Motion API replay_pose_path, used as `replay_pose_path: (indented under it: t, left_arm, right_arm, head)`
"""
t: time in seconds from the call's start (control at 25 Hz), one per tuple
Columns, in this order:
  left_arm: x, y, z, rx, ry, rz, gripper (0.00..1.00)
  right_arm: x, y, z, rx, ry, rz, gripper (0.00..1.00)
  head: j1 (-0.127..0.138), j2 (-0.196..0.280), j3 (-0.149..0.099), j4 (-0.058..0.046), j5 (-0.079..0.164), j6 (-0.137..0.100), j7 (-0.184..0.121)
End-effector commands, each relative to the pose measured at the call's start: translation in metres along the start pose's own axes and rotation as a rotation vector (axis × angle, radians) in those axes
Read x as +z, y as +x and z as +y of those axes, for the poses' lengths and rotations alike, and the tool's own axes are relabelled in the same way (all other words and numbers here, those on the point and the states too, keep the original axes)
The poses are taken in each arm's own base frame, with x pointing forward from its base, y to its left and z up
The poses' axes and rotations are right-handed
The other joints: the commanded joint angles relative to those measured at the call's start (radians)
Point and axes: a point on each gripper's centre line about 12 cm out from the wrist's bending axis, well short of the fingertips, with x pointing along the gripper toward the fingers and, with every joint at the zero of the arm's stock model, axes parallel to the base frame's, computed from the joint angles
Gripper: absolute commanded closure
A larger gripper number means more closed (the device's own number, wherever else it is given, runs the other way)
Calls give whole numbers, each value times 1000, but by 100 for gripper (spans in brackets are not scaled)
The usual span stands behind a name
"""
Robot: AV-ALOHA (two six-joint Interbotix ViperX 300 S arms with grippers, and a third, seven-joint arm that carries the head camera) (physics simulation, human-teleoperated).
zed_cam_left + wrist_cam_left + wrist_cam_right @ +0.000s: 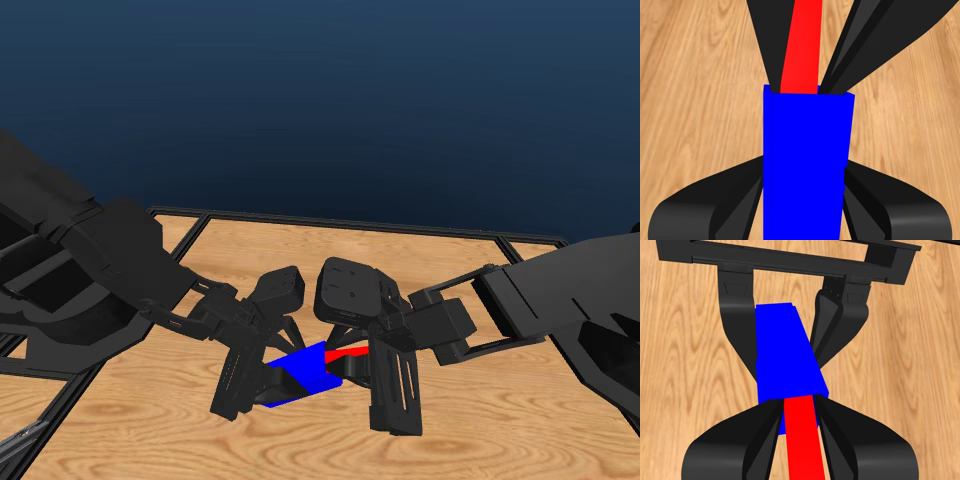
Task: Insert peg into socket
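Flat, even rendered light fills all three views, with no glare and no blur. The wooden table (150,410) is bright and its grain sharp, with only faint shadow beneath the arms. Behind it the backdrop (330,90) grades from dark navy to paler blue. The black arms show little surface detail.

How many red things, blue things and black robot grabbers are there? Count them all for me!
Red: 1, the peg
Blue: 1, the socket
Black grabbers: 2, the left gripper holding the socket and the right gripper holding the peg
Total: 4
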Motion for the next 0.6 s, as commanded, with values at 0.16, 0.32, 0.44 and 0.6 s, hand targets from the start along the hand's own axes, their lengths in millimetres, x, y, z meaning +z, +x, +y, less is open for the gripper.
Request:
replay_pose_path:
  t: [0.16, 0.32, 0.44, 0.6]
  left_arm:
    - [18, -5, 0, -8, -55, -26, 100]
    - [15, -10, 1, -8, -77, -2, 100]
    - [13, -12, 2, 3, -82, 41, 100]
    - [10, -17, -1, 5, -105, 78, 100]
  right_arm:
    - [8, -12, -11, 63, 89, -103, 0]
    - [-10, -27, -14, 90, 131, -111, 0]
    - [-23, -37, -20, 89, 165, -105, 0]
    - [-44, -52, -27, 87, 200, -89, 0]
  head:
    - [-15, 1, -17, -1, -12, 9, 9]
    - [-25, -2, -17, -1, -14, 16, 19]
    - [-33, -3, -17, -1, -14, 21, 25]
    - [-45, -3, -18, -3, -14, 25, 32]
